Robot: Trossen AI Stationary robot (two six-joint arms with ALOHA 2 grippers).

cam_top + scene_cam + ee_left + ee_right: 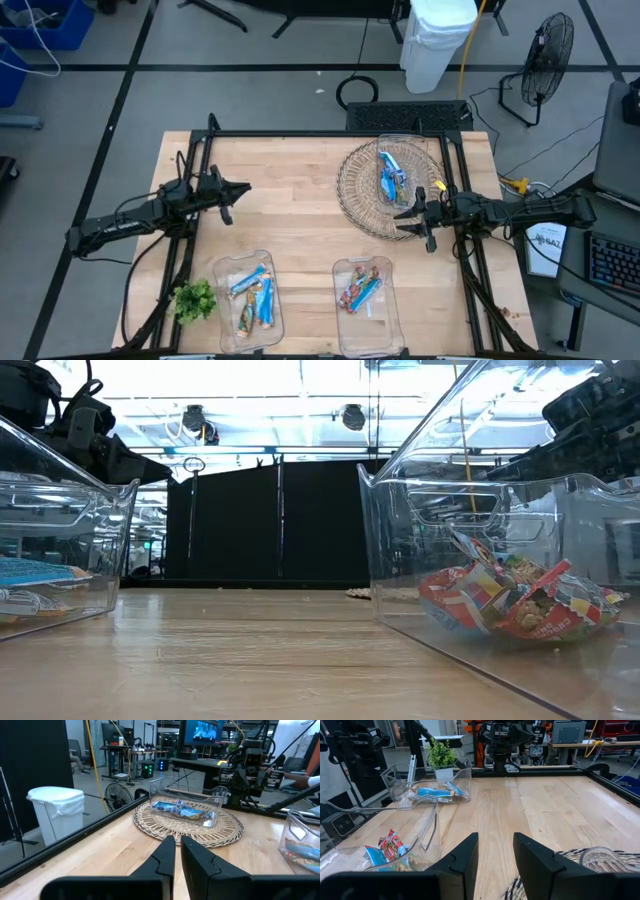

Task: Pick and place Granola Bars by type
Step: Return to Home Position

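The blue granola bars point(390, 176) lie in two places in the high view. Some are piled in the upper bin point(405, 138), which stands on the round wicker mat point(355, 195) in the upper right of the surface point(300, 230). The others are in the lower left bin point(235, 335) near the bottom edge, where one wrapper seems to show some orange. The multicoloured granola bars point(360, 290) lie together in the lower middle bin point(372, 335), just right of the frame's centre line at the bottom. A green sprig point(195, 300) sits just beside the lower left bin, at its left.

The right gripper point(403, 222) hangs at the right rim of the wicker mat, pointing toward the frame's left; its jaws stand partly open and hold nothing. The left gripper point(240, 190) hangs over bare wood at the left of the surface, well apart from every bin, pointing right. Its jaws are drawn almost together, with only a slim gap between them, and they are empty.
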